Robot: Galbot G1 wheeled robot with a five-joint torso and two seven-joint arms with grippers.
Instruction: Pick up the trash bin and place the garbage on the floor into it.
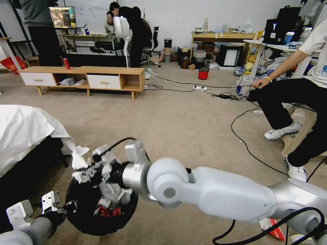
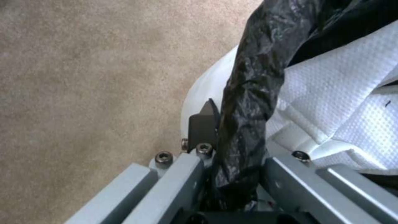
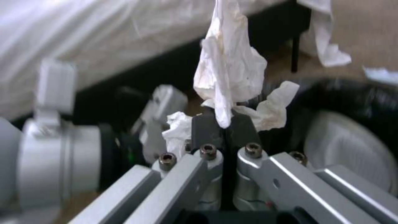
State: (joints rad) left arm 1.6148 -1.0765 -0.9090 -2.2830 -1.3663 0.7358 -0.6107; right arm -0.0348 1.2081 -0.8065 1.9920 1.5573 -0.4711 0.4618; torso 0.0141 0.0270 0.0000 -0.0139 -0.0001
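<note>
Left gripper (image 1: 69, 206) is clamped on the rim of the trash bin (image 1: 81, 217), its fingers (image 2: 203, 124) pinching the black liner bag (image 2: 244, 102) against the pale wall. The bin sits low beside the white-draped furniture (image 1: 24, 132), apparently just off the carpet (image 1: 177, 119). A red wrapper (image 1: 109, 212) lies inside. Right gripper (image 3: 224, 124) hangs over the bin's mouth, its fingers pressed together on a crumpled white tissue (image 3: 228, 68).
</note>
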